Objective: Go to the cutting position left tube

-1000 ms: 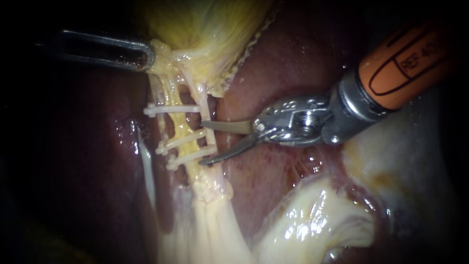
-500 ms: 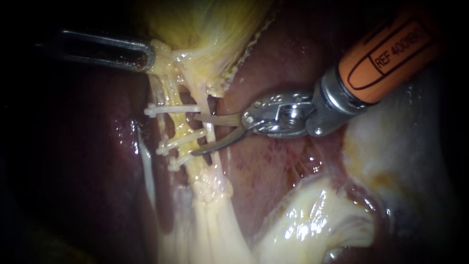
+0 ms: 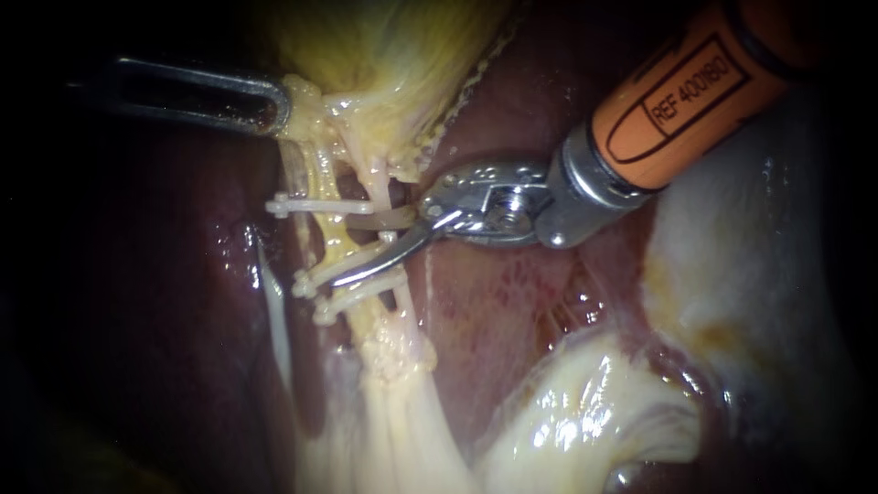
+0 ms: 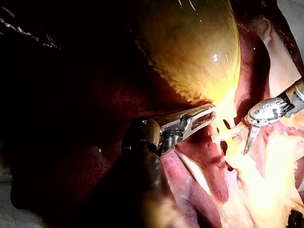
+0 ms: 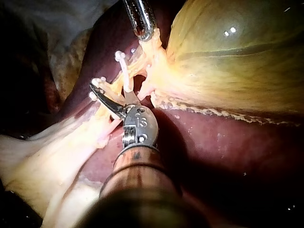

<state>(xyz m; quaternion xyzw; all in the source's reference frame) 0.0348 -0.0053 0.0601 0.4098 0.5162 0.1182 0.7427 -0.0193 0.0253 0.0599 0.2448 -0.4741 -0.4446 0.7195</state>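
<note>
Two pale tubes run down from the yellow gallbladder [image 3: 384,55]; the left tube [image 3: 315,178] and the right tube [image 3: 377,187] lie side by side. One white clip [image 3: 306,208] crosses them higher up and two clips [image 3: 329,272] lower down. My right instrument [image 3: 343,247] comes in from the upper right with its blades open. The blades reach across the tubes between the upper clip and the lower pair, the lower blade in front. My left instrument [image 3: 270,102] is shut on tissue at the gallbladder's neck and holds it taut.
Dark red liver [image 3: 521,302] lies behind and to both sides of the tubes. Glossy pale fatty tissue [image 3: 585,412] bulges at the lower right. In the right wrist view the gallbladder [image 5: 237,57] is ahead of my instrument [image 5: 111,95].
My right instrument has moved left with its blades open, from beside the right tube to across both tubes between the clips. The left instrument has not moved.
</note>
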